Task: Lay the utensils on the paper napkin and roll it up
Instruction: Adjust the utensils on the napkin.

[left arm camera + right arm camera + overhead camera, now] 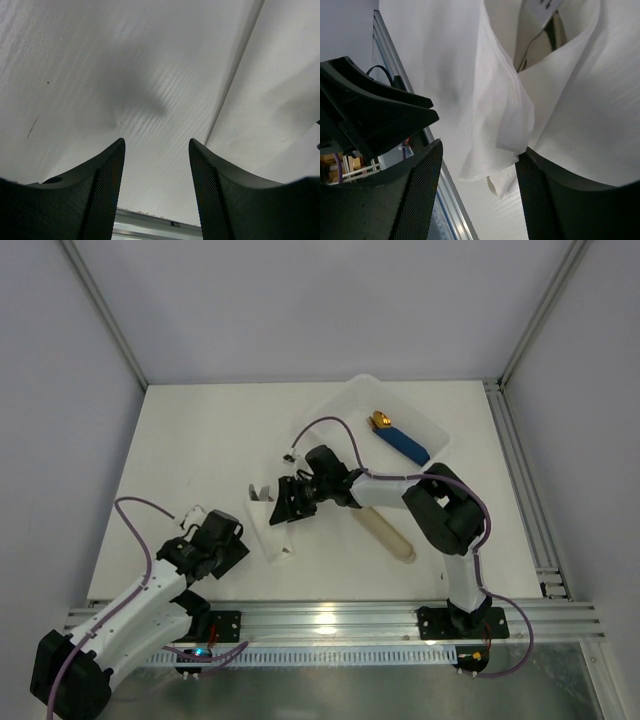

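The napkin (272, 535) is no longer a flat sheet. It is a white, soft, creased bundle with loose folds wrapped over one another. In the right wrist view, one limp flap (495, 125) droops into the gap between the right jaws and ends in a small curled corner. A broader, smoother fold lies over the tip of the right-hand finger (555, 210). The right jaws are apart, with the paper between and against them but not pinched. From above they sit at the far end of the bundle, which lies on the surface and runs toward the near edge.

Little of the utensils (262, 491) shows. From above, only short grey ends poke out just left of the right jaws. In the wrist view a thin dark shiny strip (551, 30) sits deep in the opening of the fold beyond the jaws. I cannot count the pieces or tell fork from knife.

The left jaws are apart and hold nothing. They are above bare surface (125, 75), near the bundle but not touching it. To their right a smoother pale area begins at a straight edge; I cannot tell what it is.

Beyond the right jaws is a white tray (355, 400) holding a blue-handled piece (402, 442). A beige sleeve (385, 532) lies partly under the right arm.
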{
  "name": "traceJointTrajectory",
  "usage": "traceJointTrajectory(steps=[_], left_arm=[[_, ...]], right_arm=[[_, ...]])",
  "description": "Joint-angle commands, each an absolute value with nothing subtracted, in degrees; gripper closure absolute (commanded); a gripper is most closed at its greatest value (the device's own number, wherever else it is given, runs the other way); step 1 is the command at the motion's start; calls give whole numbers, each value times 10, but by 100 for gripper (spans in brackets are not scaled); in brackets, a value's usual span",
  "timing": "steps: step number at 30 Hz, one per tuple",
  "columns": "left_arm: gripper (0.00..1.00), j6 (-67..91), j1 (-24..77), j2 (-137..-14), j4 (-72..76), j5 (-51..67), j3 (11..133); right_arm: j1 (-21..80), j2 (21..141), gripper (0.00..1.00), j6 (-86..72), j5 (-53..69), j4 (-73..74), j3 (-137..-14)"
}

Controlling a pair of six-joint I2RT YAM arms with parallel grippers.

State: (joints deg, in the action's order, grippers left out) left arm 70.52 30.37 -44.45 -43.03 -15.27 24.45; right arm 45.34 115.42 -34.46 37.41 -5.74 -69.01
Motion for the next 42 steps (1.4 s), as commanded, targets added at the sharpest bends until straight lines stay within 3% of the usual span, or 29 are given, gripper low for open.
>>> traceJointTrajectory(steps=[1,21,42], left_arm=[[44,718,306,-438,-454,-175,271],[44,770,306,-295,-605,-256,321],[45,768,306,-292,-633,-255,360]], right_arm=[[465,1147,38,-353,418,-97,-720],[534,1201,39,-348,417,-36,-809],[576,1247,38,-303,430,52,-912]])
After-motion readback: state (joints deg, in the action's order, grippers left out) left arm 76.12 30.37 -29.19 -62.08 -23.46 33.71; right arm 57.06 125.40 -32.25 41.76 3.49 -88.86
